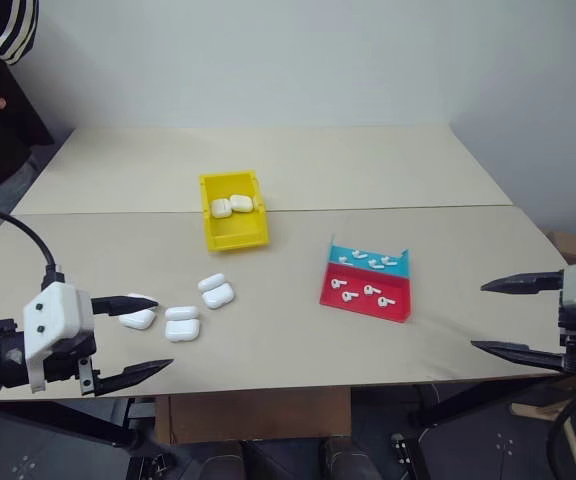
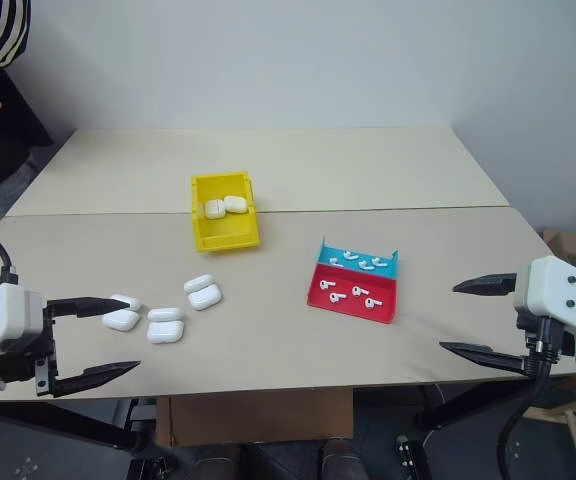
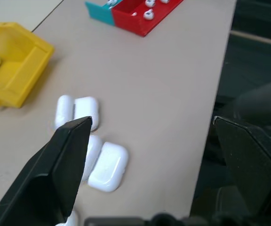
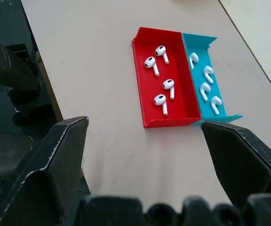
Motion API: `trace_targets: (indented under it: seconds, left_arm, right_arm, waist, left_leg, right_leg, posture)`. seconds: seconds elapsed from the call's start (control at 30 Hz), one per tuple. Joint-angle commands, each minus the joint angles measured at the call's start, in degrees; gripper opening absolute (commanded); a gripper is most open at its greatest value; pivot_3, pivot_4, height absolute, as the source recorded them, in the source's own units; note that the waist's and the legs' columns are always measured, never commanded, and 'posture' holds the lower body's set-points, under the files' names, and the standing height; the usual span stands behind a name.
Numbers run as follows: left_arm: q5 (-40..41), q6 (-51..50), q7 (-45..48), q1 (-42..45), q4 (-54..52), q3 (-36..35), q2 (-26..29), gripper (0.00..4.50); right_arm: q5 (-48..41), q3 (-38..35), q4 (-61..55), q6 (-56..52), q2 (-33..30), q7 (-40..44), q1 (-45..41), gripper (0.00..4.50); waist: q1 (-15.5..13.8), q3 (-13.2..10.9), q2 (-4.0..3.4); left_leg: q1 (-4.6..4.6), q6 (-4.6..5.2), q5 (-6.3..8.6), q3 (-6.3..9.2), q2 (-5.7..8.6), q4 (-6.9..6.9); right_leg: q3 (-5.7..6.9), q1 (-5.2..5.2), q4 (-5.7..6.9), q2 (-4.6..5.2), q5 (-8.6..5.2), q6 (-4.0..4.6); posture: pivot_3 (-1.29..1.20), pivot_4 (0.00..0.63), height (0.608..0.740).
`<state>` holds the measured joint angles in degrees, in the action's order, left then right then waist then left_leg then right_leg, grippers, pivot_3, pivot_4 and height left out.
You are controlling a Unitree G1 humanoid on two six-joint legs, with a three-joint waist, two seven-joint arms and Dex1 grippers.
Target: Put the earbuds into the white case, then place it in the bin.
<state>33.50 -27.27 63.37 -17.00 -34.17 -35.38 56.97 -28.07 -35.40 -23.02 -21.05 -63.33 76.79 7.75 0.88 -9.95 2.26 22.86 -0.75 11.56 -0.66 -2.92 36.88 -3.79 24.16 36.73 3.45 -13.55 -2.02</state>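
head view: 3 open white cases [image 1: 182, 323] lie near-left, just right of the spread, empty left gripper [image 1: 138, 337]; the right gripper [image 1: 513, 317], also spread and empty, hangs well right of the tray [image 1: 365, 303]. the yellow bin [image 1: 233, 232] sits farther back. right wrist view: earbuds [image 4: 160, 100] lie directly ahead, stems pointing near.

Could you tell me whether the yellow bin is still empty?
No, two white cases already lie inside the yellow bin.
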Motion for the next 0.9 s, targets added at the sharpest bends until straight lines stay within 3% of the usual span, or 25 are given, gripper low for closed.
trace_targets:
  seconds: [0.03,0.17,0.27,0.43,0.73,0.9]
  left_arm:
    - [-0.23,-8.15,-5.01,0.07,-4.22,-2.61,2.68,4.50]
    - [0.39,-22.51,-11.85,3.89,-5.76,-0.39,8.50,4.50]
    - [4.14,-44.55,-20.99,15.87,-3.29,6.42,13.80,4.50]
    - [2.68,-62.94,-30.06,35.10,2.55,17.42,14.15,4.50]
    - [12.38,-65.23,-37.10,41.54,12.63,26.25,19.53,4.50]
    - [8.97,-65.23,-40.07,47.69,18.88,33.73,14.71,4.50]
  right_arm:
    - [-0.77,-1.38,-0.68,-0.19,-1.02,0.13,-0.52,4.44]
    - [-0.58,-1.08,-0.95,-0.21,-0.63,-0.29,-0.14,4.44]
    - [-0.83,-0.36,-1.62,-0.56,-0.14,-0.81,0.30,4.44]
    - [-0.96,0.81,-1.95,-0.78,-0.06,-1.62,0.09,4.44]
    - [-1.15,3.06,-3.27,-0.99,1.60,-3.87,0.54,4.44]
    - [-0.82,3.90,-4.40,-0.75,3.05,-5.10,1.65,4.44]
  waist:
    - [-0.01,-0.01,0.01]
    - [-0.02,-0.01,0.02]
    - [-0.32,-0.05,0.08]
    - [0.18,-0.05,0.09]
    - [0.95,-0.09,0.16]
    - [0.34,-0.10,0.21]
  left_leg:
    - [0.00,0.00,0.00,0.00,0.00,0.00]
    - [-0.01,0.00,0.00,0.01,0.01,0.00]
    - [-0.03,0.00,0.00,0.07,0.01,0.00]
    - [0.03,0.00,0.00,0.10,0.06,-0.02]
    - [0.03,0.00,0.00,0.16,0.06,-0.09]
    - [-0.01,-0.01,0.00,0.15,0.09,-0.07]
  right_leg:
    - [0.00,0.00,0.00,0.00,0.00,0.00]
    - [0.00,0.01,0.01,-0.01,0.00,0.00]
    - [0.03,-0.01,0.04,-0.02,0.00,0.00]
    - [0.01,0.00,0.03,-0.05,0.19,-0.35]
    - [0.02,0.03,0.07,-0.05,0.19,-0.40]
    - [0.02,-0.01,0.07,-0.04,0.12,-0.28]
  posture:
    - [0.00,0.150,0.740]
    - [0.00,0.150,0.740]
    - [0.00,0.150,0.740]
    - [0.00,0.150,0.740]
    - [0.00,0.150,0.740]
    - [0.00,0.150,0.740]
